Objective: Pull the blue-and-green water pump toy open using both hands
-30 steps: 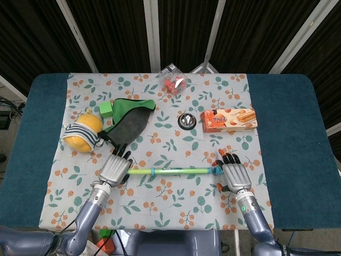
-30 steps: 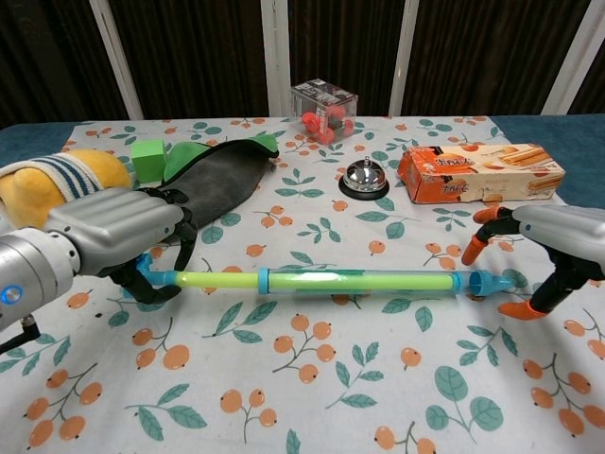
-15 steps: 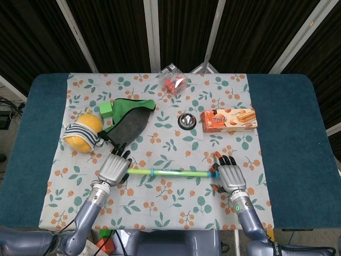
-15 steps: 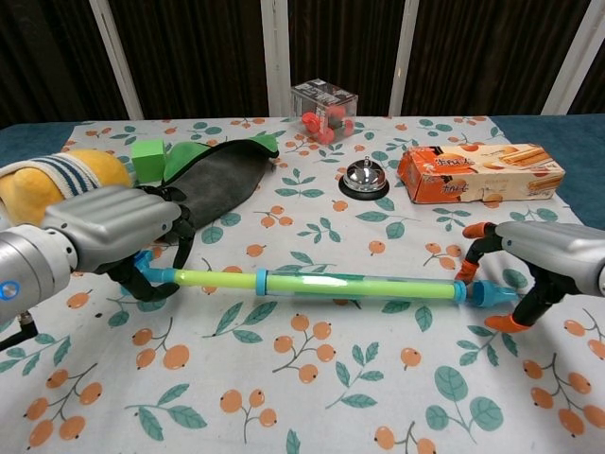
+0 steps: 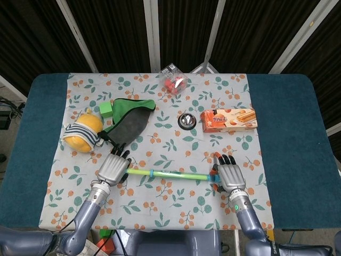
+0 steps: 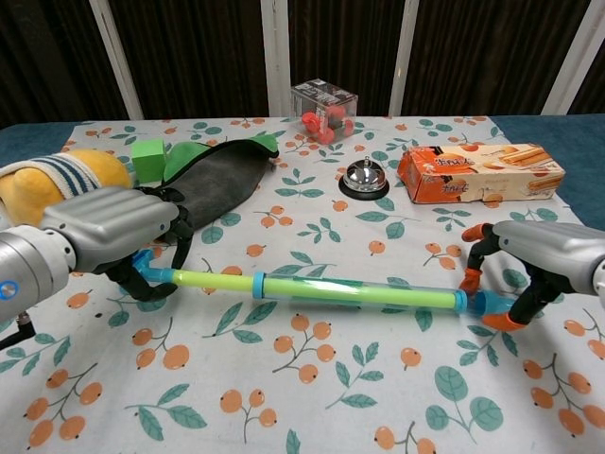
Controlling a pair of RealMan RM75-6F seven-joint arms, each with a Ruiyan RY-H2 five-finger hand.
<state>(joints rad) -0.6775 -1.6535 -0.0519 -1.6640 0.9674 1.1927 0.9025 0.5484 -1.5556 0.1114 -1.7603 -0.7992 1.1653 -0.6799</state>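
Orange-tipped fingers (image 6: 470, 277) of the right hand (image 6: 539, 255) pinch the pump toy's (image 6: 312, 288) blue end; the left hand (image 6: 109, 232) grips its other end. Lying on the floral cloth (image 5: 176, 208), it now looks about as long as before, so pulling remains.

A: Left hand (image 6: 99, 232): brushed silver-grey metal shell over the back, rounded plates. Fingers black, with dark tips in the head view.

B: Right hand (image 6: 539, 251): same silver-grey back shell, black finger segments, but orange fingertips (image 6: 470, 280), clearest in the chest view.

A: Left forearm (image 6: 24, 274): smooth grey casing with a small blue indicator light on it. The head view shows a ribbed silver wrist collar below the hand.

B: Right forearm (image 5: 246, 216): blue-grey casing, ribbed silver wrist collar, a small green light on the wrist. Lettering lower on the arm, too small to read.
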